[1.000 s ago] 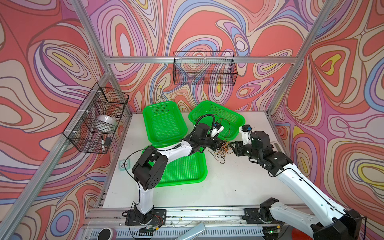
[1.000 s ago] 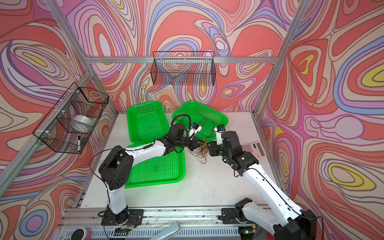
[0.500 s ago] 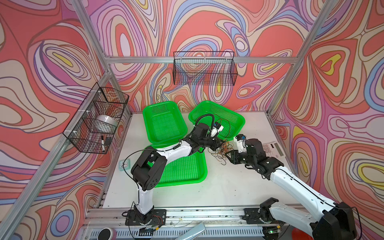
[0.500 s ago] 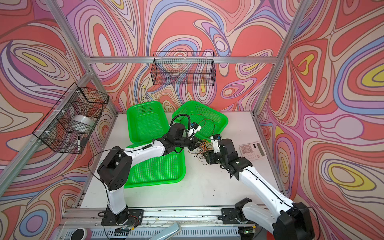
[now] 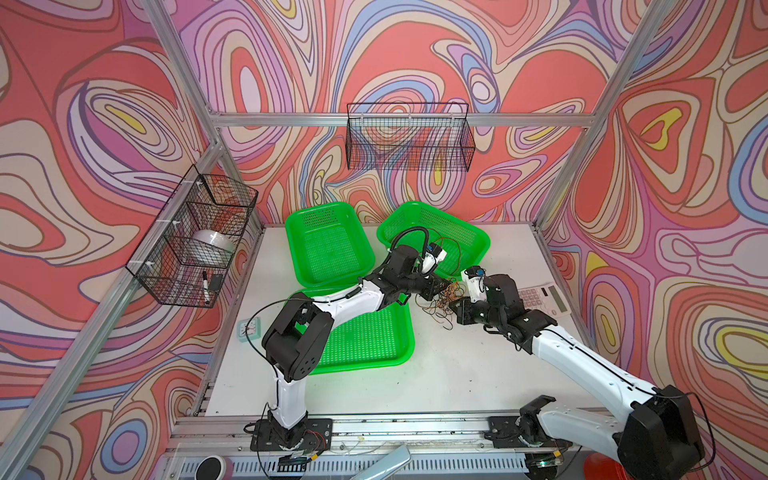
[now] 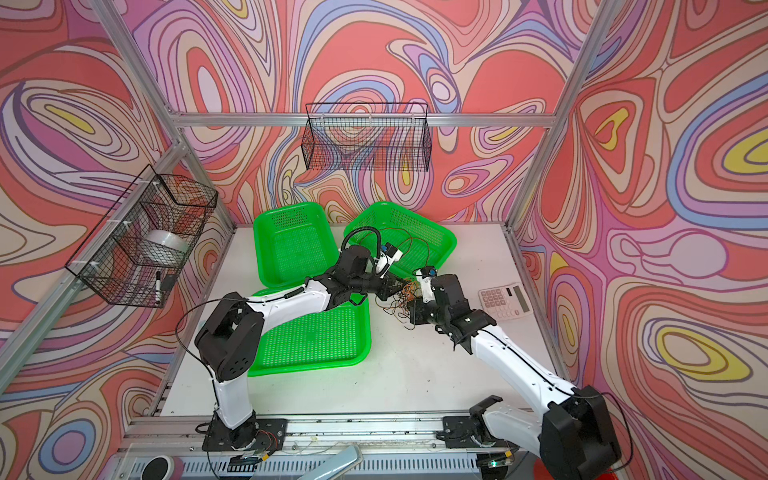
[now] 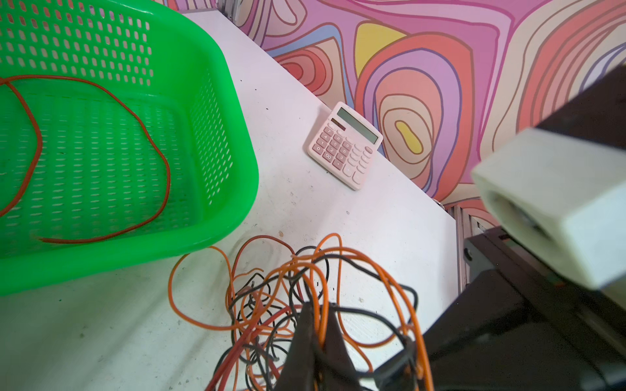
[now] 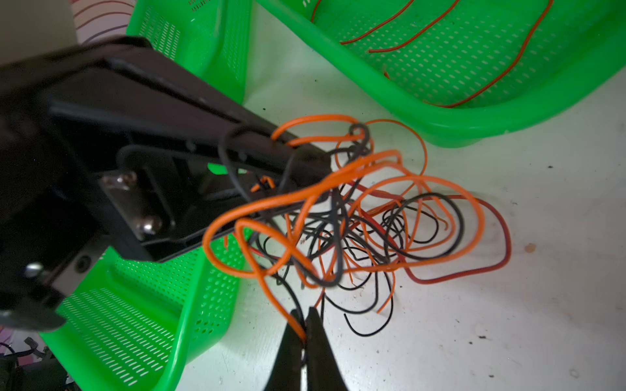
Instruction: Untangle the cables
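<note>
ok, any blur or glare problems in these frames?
Right wrist view: cables mostly sharp, nearest orange loops soft, table washed out bright. Left wrist view: calculator crisp, white housing close to the lens badly defocused. Both top views: even light, no glare, cables too small to trace.

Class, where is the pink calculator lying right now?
In both top views the pale pink plastic calculator lies flat near the right edge of the white table, right of the tangled thin orange and black cables.

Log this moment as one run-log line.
left gripper: shut on tangle of thin orange, red-brown and black cables | right gripper: shut on orange strand | state: not yet untangled
</note>
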